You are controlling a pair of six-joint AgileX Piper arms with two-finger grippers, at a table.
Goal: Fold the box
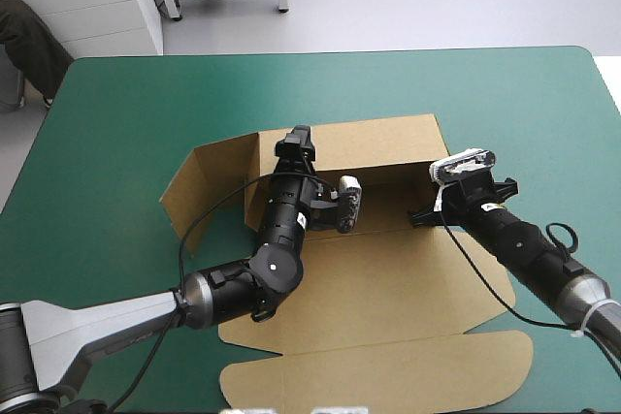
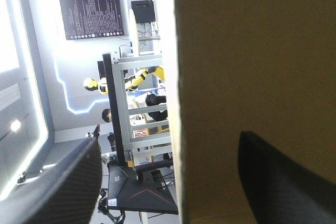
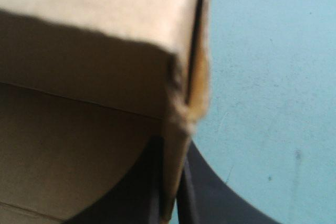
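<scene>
Two right gripper (image 3: 172,148) fingers (image 3: 210,198) pinch box (image 3: 79,129) wall; hidden in high view.

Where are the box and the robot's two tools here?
box (image 1: 388,278), high view, flat brown floor panel.
left tool (image 2: 170,139), left wrist view, midway between open fingers.
right tool (image 3: 172,148), right wrist view, fingertips pinching box wall.

My left gripper (image 1: 297,140) sits at the raised far wall of the box (image 1: 388,278); my right gripper (image 1: 421,215) meets that wall's right end.

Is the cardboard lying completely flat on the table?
No, the box has its far wall standing upright, and only its near part lies flat.
</scene>
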